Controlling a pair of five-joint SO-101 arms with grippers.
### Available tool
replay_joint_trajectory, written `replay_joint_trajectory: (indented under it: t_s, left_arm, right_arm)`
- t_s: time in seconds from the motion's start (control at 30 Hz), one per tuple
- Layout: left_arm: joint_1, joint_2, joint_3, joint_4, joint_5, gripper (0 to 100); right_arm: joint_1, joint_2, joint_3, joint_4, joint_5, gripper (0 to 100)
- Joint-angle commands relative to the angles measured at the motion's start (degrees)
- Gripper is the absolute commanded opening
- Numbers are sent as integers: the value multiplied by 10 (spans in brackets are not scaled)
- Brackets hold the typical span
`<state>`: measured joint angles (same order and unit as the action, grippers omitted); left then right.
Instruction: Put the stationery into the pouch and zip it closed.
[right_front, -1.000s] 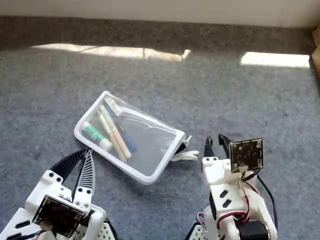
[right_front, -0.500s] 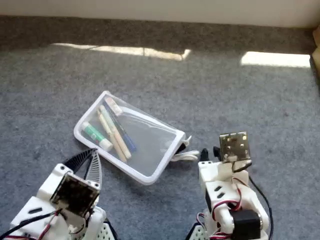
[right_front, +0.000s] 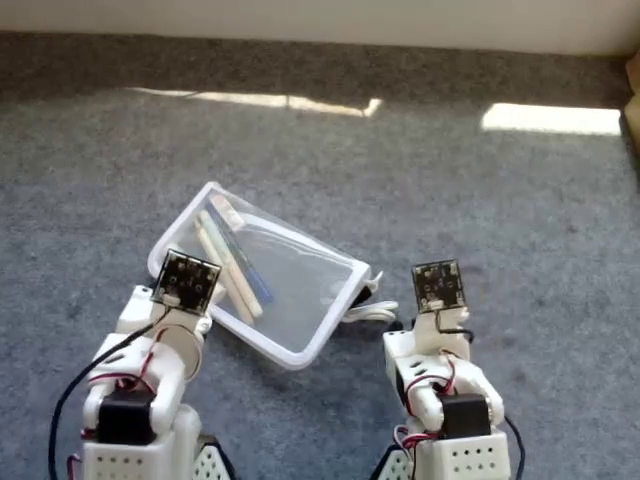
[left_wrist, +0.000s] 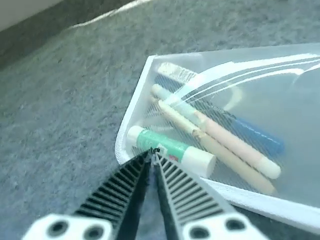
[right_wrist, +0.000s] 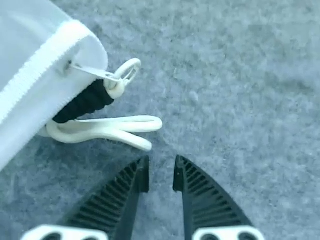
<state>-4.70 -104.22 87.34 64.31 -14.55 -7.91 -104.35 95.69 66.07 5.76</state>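
Observation:
The clear mesh pouch (right_front: 300, 290) lies slanted on the grey carpet. It holds a green-labelled glue stick (left_wrist: 170, 150), pale pens (left_wrist: 220, 145) and a blue pen (left_wrist: 255, 137). My left gripper (left_wrist: 152, 153) is shut and empty, its tips right at the pouch's white edge by the glue stick. My right gripper (right_wrist: 161, 169) stands open by a narrow gap, low over the carpet just short of the white cord loop (right_wrist: 107, 128). The zipper pull ring (right_wrist: 125, 74) and a black tab (right_wrist: 82, 102) sit at the pouch corner (right_wrist: 45, 60) beyond it.
The left arm (right_front: 150, 350) and right arm (right_front: 440, 370) stand at the near edge on either side of the pouch. Open grey carpet (right_front: 450, 190) stretches behind, with sunlit strips (right_front: 550, 120) by the far wall. A brown object (right_front: 632, 100) sits at the right edge.
Both wrists have tipped forward and down toward the pouch. The left gripper went from open to shut at the pouch's near edge. The right gripper's gap narrowed near the cord.

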Motion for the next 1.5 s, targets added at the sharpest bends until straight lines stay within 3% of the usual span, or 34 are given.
replay_joint_trajectory:
  t_s: [0.0,0.13,0.4,0.53,0.9,1.47]
  left_arm:
    - [-17,-5,50,-33,5,5]
    - [-19,-5,98,-34,5,5]
    - [-16,-1,98,-25,4,5]
    - [-18,-1,98,22,4,5]
    - [-18,-1,98,114,4,5]
    - [-18,-1,98,114,4,5]
  right_arm:
    - [6,-9,47,-18,-5,73]
    - [6,-9,70,-17,-6,1]
    - [7,-6,71,10,-3,5]
    - [6,-8,71,58,-3,5]
    - [6,-8,71,55,-2,5]
    - [6,-8,71,55,-2,5]
